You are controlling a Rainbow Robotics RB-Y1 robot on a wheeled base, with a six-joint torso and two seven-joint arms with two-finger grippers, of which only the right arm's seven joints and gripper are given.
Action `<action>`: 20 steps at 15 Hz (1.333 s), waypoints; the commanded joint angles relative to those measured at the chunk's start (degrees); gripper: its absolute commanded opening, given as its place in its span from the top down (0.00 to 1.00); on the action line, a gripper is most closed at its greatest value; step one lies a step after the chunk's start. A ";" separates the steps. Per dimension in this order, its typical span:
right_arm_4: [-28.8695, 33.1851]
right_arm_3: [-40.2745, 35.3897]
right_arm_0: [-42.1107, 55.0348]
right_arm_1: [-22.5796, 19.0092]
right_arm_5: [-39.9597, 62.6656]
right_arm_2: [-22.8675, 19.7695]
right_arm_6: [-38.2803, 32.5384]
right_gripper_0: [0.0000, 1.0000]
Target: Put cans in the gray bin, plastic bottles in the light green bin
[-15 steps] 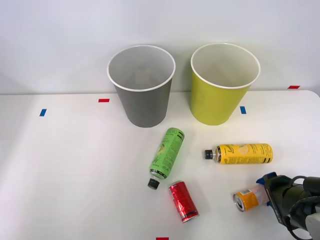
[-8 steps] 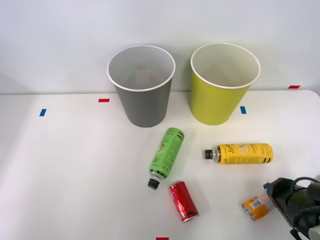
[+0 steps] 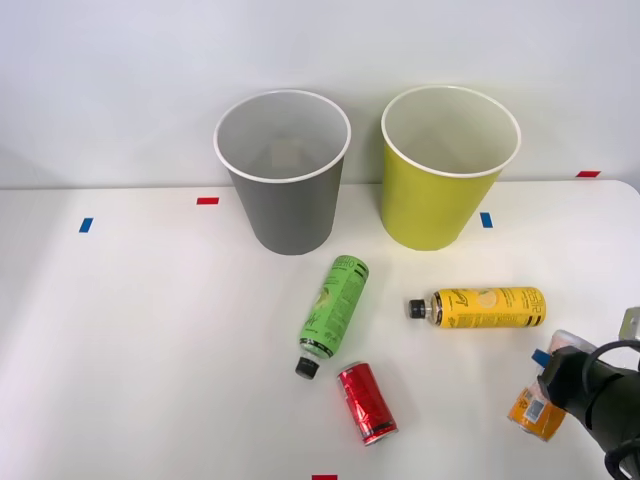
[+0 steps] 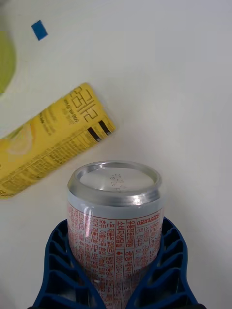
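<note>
A white worktop [image 3: 130,330] spreads under even, soft light, meeting a plain pale wall [image 3: 120,70] at its far edge. Small tape marks dot the surface: red ones [image 3: 207,201] and blue ones [image 3: 85,225], scattered around the table.

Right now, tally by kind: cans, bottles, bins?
Cans: 2, the orange can held in the right gripper and the red can on the table.
Bottles: 2, green bottle, yellow bottle.
Bins: 2, gray bin, light green bin.
Total: 6.
</note>
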 commanded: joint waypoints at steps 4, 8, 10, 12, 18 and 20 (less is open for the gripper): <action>0.67 -1.27 -0.90 1.31 -19.42 0.87 24.35 1.00; 0.50 -1.18 -2.66 2.98 -29.87 1.84 32.44 1.00; -3.28 -1.27 -2.92 4.12 -35.06 1.84 36.04 1.00; -5.30 -1.18 -3.36 4.12 -39.72 1.31 37.18 1.00; -6.01 2.69 -15.67 5.88 -41.74 7.11 36.57 1.00; -6.01 9.63 -24.19 9.66 -41.74 9.14 37.18 1.00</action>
